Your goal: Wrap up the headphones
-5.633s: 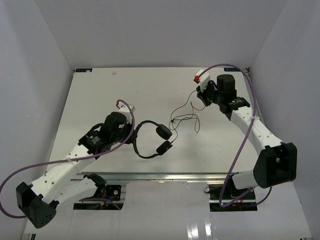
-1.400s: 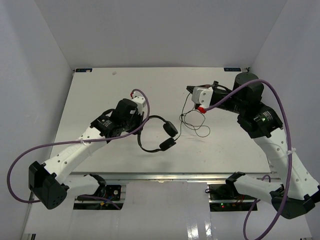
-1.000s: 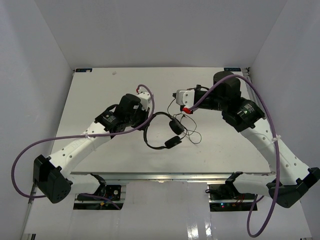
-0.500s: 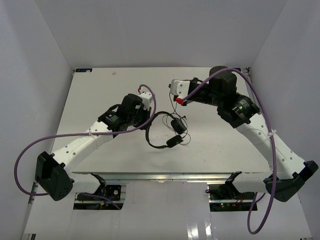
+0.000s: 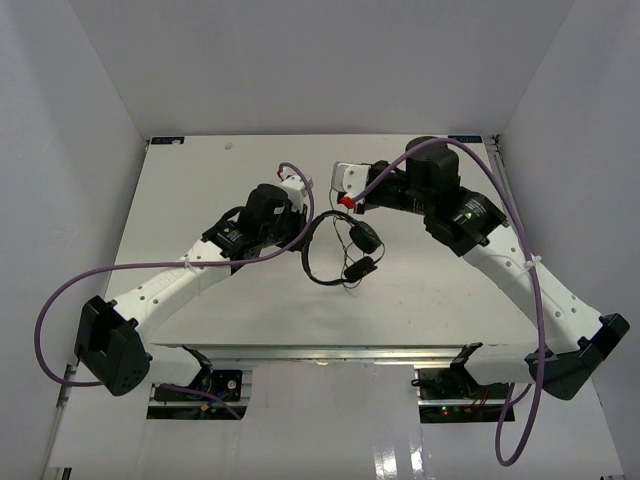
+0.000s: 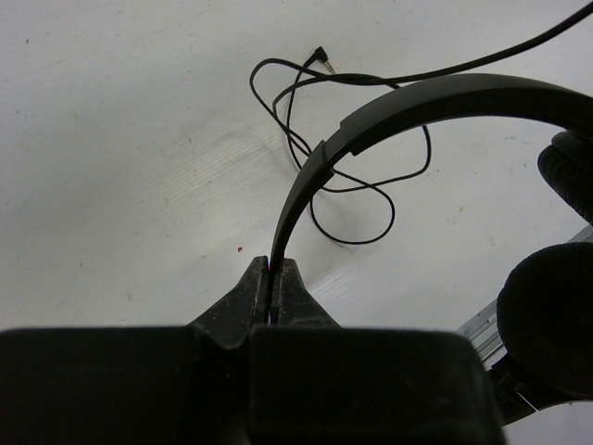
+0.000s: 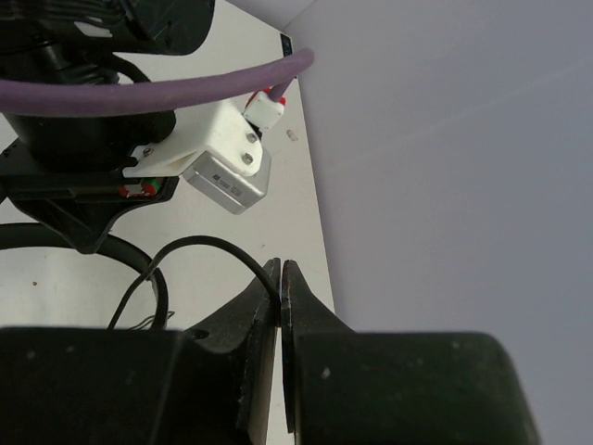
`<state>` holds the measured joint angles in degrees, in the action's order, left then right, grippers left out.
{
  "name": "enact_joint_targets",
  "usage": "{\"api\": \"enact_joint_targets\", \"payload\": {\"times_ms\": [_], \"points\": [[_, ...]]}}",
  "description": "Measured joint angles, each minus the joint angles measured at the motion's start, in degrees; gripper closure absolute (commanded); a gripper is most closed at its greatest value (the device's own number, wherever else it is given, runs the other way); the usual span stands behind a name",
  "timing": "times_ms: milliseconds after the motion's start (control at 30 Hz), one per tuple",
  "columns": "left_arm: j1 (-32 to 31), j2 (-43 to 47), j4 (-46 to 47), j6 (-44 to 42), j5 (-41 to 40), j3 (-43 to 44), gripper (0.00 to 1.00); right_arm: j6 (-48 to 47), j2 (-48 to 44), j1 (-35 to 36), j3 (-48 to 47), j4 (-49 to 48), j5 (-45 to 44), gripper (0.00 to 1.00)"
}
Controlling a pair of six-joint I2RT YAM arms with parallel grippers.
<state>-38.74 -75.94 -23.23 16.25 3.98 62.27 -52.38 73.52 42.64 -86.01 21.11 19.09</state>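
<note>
headphones (image 5: pixel 322 268): 1, earcups (image 5: pixel 362 238): 2 | left gripper (image 6: pixel 275 271): clamped on headband (image 6: pixel 435 97) | right gripper (image 7: pixel 280 278): pinching 1 cord (image 7: pixel 199 243)

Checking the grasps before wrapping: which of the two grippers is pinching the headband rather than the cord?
The left gripper: its jaws are shut on the thin headband, while the right gripper pinches the black cord.

from high behind the arm bases we look down on the whole table (image 5: pixel 200 200). our left wrist view peers past the left gripper (image 6: pixel 271 264), close over the table; our right wrist view looks past the right gripper (image 7: pixel 280 266) toward the left arm (image 7: pixel 83 102). all three share the headphones (image 5: pixel 362 238).
</note>
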Motion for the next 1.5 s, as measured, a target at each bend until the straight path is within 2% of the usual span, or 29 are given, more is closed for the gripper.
{"api": "enact_joint_targets", "payload": {"times_ms": [567,1000,1300,1500], "points": [[0.0,2.49,1.91,0.19,-0.79,-2.92,1.0,-1.3,-0.06,0.31,4.85,1.16,-1.73,0.92],[-0.04,7.06,-1.53,1.31,-13.65,-8.34,1.0,-2.03,-0.54,1.42,1.04,1.89,-2.11,0.92],[-1.46,8.16,0.48,-2.78,-11.65,-8.0,1.0,-2.3,1.17,3.15,0.55,1.1,-3.33,0.92],[-2.99,16.81,1.85,-7.01,-8.04,-9.47,1.0,-1.96,8.12,1.5,-1.77,-0.33,-4.16,0.92]]}}
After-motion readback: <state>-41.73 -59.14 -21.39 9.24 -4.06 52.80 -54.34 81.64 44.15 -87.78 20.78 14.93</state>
